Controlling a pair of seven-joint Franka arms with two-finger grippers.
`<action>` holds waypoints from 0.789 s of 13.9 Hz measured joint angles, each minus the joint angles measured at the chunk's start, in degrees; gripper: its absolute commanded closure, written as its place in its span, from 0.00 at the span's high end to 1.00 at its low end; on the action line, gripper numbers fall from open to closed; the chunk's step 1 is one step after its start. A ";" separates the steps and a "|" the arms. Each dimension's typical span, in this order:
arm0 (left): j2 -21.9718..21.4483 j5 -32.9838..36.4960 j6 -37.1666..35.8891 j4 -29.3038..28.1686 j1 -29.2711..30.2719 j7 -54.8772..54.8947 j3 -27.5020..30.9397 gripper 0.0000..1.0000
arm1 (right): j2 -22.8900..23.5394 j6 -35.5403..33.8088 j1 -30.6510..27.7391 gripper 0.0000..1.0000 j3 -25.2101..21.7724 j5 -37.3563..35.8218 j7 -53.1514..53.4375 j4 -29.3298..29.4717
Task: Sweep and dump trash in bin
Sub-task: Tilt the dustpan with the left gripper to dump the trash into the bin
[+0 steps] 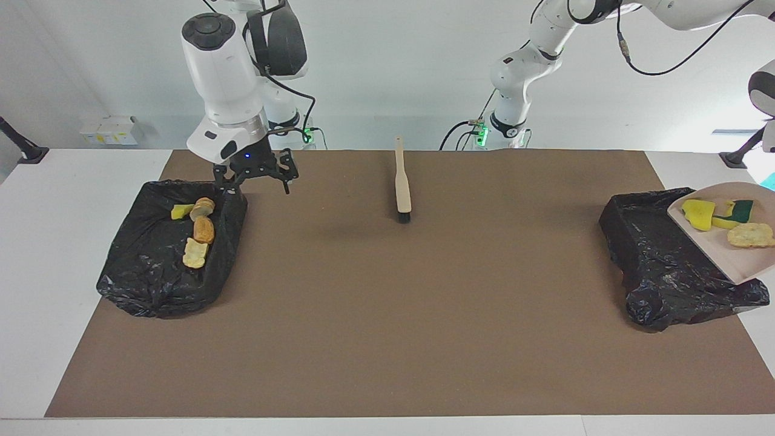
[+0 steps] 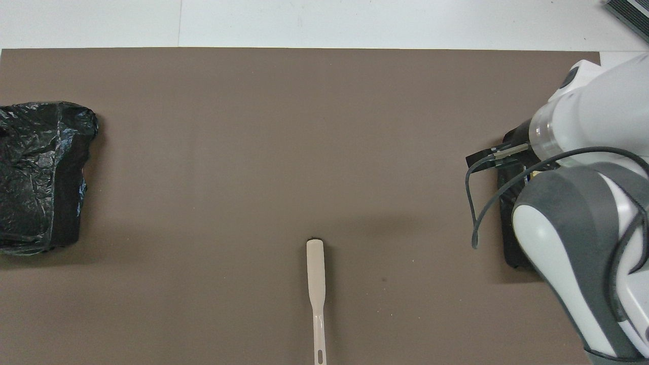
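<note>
Brush (image 1: 402, 184) lies alone on bare mid-mat (image 1: 387, 339). Right gripper (image 1: 257, 175), jaws wide and empty, hangs over the rim of the bin (image 1: 151, 272) containing four scraps (image 1: 200, 231). Dustpan (image 1: 735, 254) with three scraps (image 1: 726, 218) overhangs the second bin (image 1: 654, 260); left gripper out of frame, closed.
</note>
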 measured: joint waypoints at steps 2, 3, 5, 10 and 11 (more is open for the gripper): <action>-0.87 3.25 0.89 -1.55 -0.86 -1.58 -0.07 0.00 | -0.25 -0.21 -0.04 1.00 -2.61 -0.17 -2.72 0.74; -1.21 4.72 1.26 -2.09 -1.21 -2.27 -0.07 0.00 | -0.32 -0.23 -0.12 1.00 -4.20 -0.17 -4.85 0.90; -1.80 7.67 2.59 -3.11 -1.61 -3.53 -0.10 0.00 | -0.41 -0.49 -0.55 1.00 -7.00 -0.16 -8.33 1.06; -3.13 13.26 3.18 -5.41 -3.18 -8.93 -0.12 0.00 | -0.85 -3.61 -1.63 1.00 -10.73 0.54 -11.19 1.30; -3.45 14.16 3.18 -5.83 -3.60 -10.23 -0.10 0.00 | -1.07 -4.62 -1.63 1.00 -10.90 0.93 -10.66 1.41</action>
